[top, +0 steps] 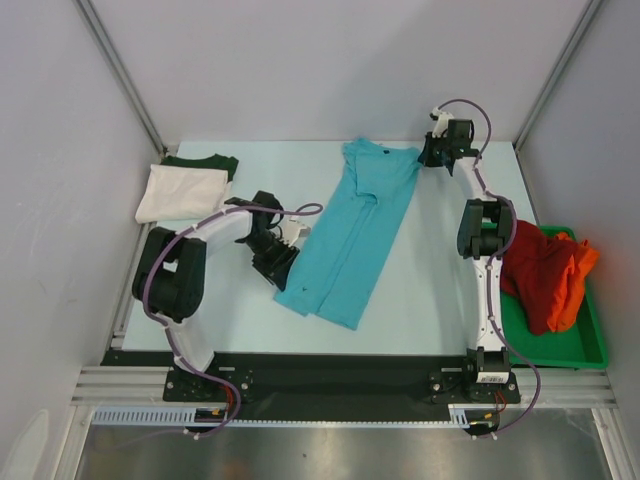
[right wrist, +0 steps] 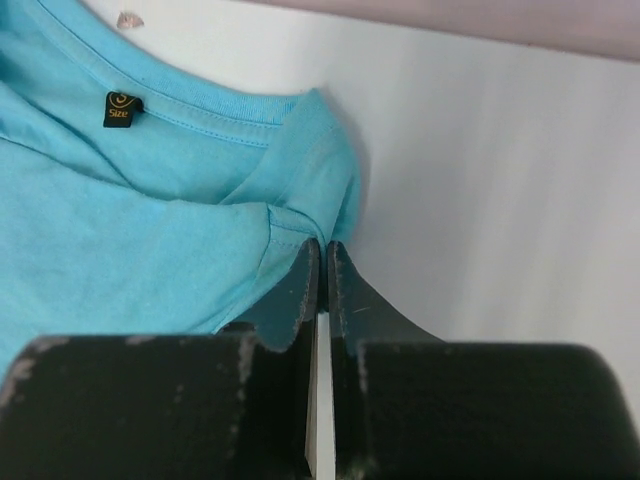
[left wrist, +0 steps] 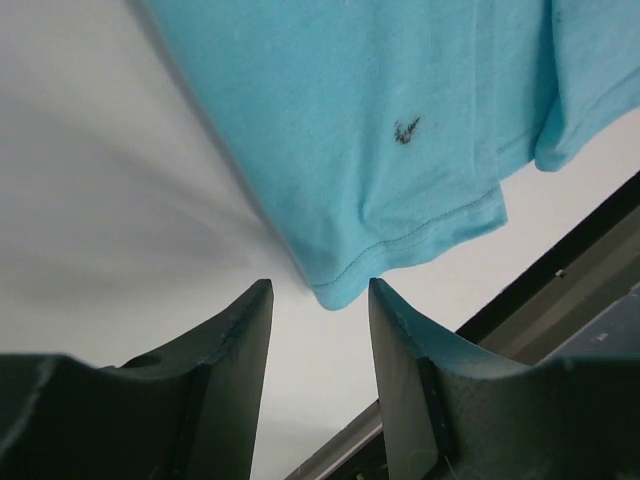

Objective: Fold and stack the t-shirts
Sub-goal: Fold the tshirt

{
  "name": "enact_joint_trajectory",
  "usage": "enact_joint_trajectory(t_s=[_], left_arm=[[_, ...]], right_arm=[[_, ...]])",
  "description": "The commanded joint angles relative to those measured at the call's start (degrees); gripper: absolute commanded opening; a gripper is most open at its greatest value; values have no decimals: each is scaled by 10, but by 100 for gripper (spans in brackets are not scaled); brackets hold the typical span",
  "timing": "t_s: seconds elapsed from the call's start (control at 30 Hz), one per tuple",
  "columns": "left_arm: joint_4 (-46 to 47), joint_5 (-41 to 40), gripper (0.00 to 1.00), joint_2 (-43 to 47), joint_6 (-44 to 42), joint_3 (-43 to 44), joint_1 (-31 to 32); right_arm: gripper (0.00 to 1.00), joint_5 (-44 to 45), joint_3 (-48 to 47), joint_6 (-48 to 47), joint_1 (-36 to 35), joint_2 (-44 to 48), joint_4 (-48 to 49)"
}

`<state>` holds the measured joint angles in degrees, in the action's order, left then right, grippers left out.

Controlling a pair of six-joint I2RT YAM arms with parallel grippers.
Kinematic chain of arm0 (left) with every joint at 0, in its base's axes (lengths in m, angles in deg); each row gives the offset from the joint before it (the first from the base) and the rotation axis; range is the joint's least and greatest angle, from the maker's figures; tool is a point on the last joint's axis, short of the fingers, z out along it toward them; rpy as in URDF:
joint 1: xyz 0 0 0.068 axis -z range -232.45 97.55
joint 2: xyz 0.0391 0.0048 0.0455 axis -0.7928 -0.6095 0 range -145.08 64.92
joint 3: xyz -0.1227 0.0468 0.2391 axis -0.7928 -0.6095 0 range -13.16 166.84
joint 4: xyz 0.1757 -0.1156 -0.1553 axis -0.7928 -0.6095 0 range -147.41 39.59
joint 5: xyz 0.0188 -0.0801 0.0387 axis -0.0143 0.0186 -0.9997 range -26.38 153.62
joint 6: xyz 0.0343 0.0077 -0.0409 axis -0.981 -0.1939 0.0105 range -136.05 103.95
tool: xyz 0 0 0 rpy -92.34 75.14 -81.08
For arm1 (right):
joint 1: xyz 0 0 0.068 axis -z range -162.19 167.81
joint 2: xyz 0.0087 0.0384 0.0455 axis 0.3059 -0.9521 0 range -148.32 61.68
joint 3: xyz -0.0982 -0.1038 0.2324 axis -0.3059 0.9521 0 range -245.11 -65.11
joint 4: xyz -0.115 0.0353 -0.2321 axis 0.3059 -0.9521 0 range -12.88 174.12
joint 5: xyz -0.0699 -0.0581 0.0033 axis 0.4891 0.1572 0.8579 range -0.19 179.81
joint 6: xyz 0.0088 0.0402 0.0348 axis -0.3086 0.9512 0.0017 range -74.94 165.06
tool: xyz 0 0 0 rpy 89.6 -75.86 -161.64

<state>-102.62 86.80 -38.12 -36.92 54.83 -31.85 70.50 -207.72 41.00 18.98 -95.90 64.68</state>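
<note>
Your turquoise t-shirt [top: 350,235] lay on the table [top: 430,300] as a long narrow strip. Its long axis ran on a diagonal from the collar at the far right down to the hem at the near left.

Your right gripper [right wrist: 322,245] sat at the collar end. Its jaws were closed to a sliver and their tips were on the folded shoulder edge, apparently pinching that cloth.

Your left gripper [left wrist: 320,290] was released, jaws spread. The hem corner lay just ahead of the gap, not yet between the fingers. So each arm stood at its own end of the strip, and the left was the nearer one for the hem. A short advance along the diagonal looked enough to take that corner.

The white t-shirt [top: 180,192] rested folded on the dark green t-shirt [top: 200,160] at far left. The red t-shirt [top: 535,275] and orange t-shirt [top: 578,275] were bunched in the green tray [top: 575,350] at right.
</note>
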Motion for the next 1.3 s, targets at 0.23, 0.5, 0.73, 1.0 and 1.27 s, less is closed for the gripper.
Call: enact_joint_trajectory(t_s=[0.23,0.5,0.73,1.0,1.27], left_arm=[[-31,73,49,-71,1,54,-1],[-40,137,48,-82,-7,43,-1],[-31,140,48,-79,1,41,-1],[-30,151,47,-86,14,50,-1],[-13,162,46,-96,49,45,-1]], right_arm=[[16,12,-87,18,-6,-44,78],[70,27,-12,41,31,74,23],[70,-89,323,137,49,328,-4],[61,-232,824,258,-10,609,28],[57,-207,1001,347,-126,710,91]])
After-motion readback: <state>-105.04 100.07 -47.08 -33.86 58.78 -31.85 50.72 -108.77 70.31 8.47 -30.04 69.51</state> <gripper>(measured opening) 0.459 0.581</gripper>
